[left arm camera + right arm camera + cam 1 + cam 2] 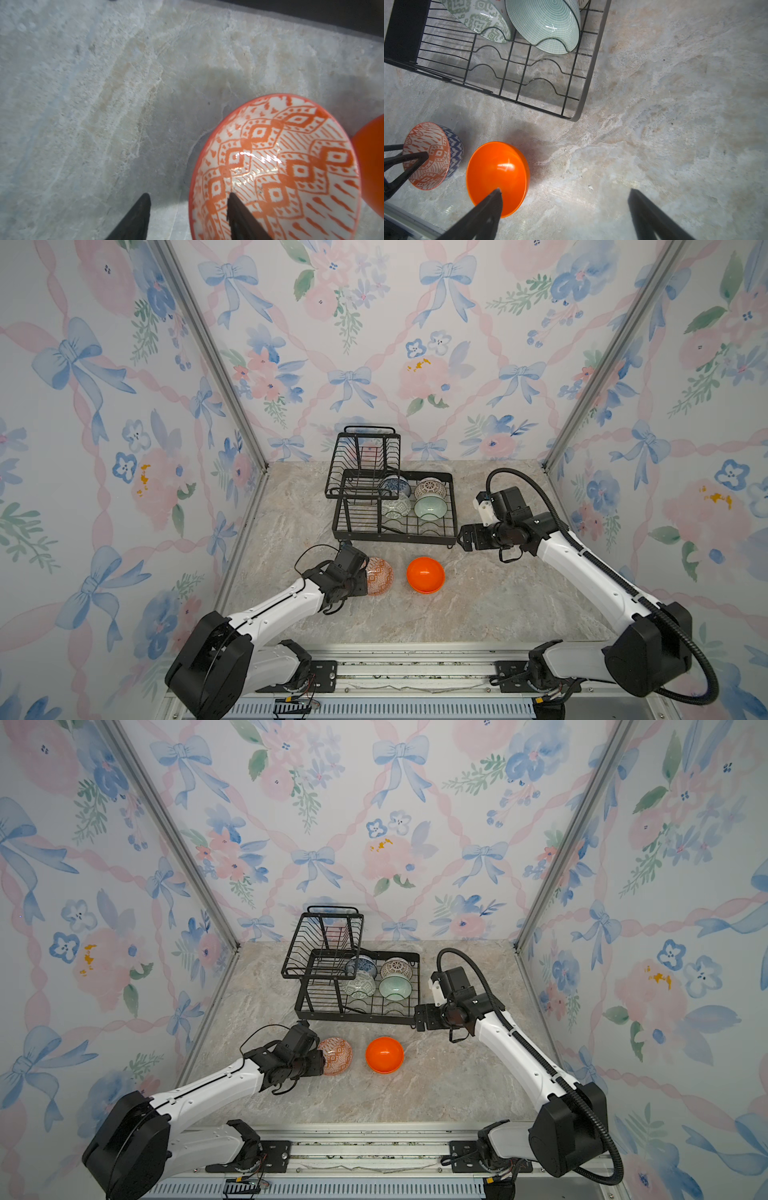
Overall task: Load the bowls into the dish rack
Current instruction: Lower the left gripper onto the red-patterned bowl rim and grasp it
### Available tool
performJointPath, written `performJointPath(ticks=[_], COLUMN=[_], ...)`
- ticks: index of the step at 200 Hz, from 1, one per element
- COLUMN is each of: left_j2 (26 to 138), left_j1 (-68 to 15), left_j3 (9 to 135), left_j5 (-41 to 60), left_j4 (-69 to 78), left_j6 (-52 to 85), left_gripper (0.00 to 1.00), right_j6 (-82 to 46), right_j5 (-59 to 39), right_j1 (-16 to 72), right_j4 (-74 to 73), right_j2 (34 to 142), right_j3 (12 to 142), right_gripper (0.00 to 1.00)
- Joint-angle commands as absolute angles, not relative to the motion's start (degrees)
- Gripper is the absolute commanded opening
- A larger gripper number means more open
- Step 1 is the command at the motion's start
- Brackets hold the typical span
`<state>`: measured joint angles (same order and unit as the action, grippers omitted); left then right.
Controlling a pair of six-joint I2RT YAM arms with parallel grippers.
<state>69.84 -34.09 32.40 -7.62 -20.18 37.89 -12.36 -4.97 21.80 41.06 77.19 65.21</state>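
**Left gripper astride the rim of a patterned bowl; four bowls racked, two still on the table**

A marbled table [498, 614] carries everything. Well ahead of the left gripper, and just beside the right one, stands the black wire dish rack [361, 516], a raised basket above a wider slotted tray.

The right gripper [565, 190] hovers off the tray's near corner, jaws spread wide and holding nothing. The left gripper [189, 194] sits low over the table with its jaws about half open. One finger is inside the patterned bowl [379, 576] and one outside its rim. Table shows between the outer finger and the rim, so the bowl looks not yet pinched. It rests on the table.

Just beyond it, apart from it, sits the plain orange bowl [425, 574].

Four bowls stand on edge in the tray: blue-and-white bowl [395, 485], lattice bowl [428, 488], grey-green bowl [395, 506] and mint bowl [430, 508].

This looks like the grasp of the fifth bowl. Next, the jaws need to close firmly on the rim, then lift the bowl and tip it into a free slot in front of those four.
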Motion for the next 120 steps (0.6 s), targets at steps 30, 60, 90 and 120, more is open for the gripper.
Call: performJointPath(ticks=[30,60,90,120], left_j2=[73.5,75.77,77.77,77.81], left_j1=[-33.5,-33.06,-32.64,-32.0], left_j3=[35.28,36.81,38.52,39.07], left_j5=[-5.91,-5.36,-4.22,-3.86], left_j4=[-18.83,-18.81,-18.81,-18.9], left_j6=[37.58,37.1,36.27,34.77], left_gripper=[0.41,0.33,0.16,0.0], right_j6=[-10.62,-10.73,-10.58,-10.85], right_j5=[-1.85,-2.68,-2.8,-2.81], right_j1=[21.53,21.58,21.53,21.53], right_j4=[40.72,40.85,41.04,40.97], right_j2=[75.82,75.26,75.32,75.58], right_j3=[63.75,63.2,63.45,63.69], right_gripper=[0.97,0.97,0.97,0.97])
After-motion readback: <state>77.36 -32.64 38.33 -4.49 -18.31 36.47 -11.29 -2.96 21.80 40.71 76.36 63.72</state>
